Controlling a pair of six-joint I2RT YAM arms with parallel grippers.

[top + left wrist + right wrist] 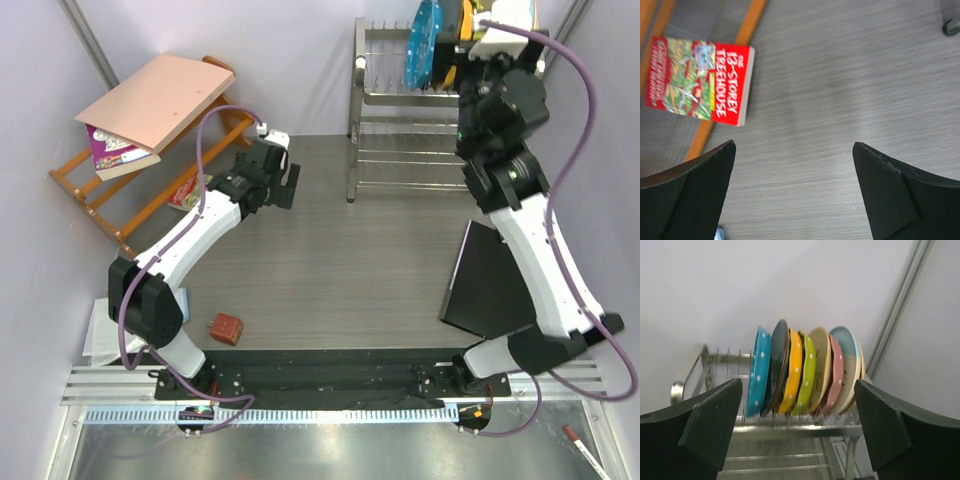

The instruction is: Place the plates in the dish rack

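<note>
Plates [807, 370] masked by arm
From above, the right arm [500, 110] covers most of the top tier of the dish rack [400, 155], only the blue plate [425, 45] showing clearly; in the right wrist view the dark speckled plate [777, 355] is largely in view beside it.

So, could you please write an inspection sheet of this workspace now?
Surface: grey wood-grain table, nothing spilled.
Job's things: blue dotted plate, dark grey-blue speckled plate, orange dotted plate, lime green dotted plate, on edge, top tier of chrome wire dish rack.
Clutter: red paperback book, small reddish-brown block, flat black panel, brown wooden shelf.
Grippers: left gripper open, empty, over table; right gripper open, empty, facing the plates.
Cables: purple cable on each arm.
Surroundings: pale walls.
</note>
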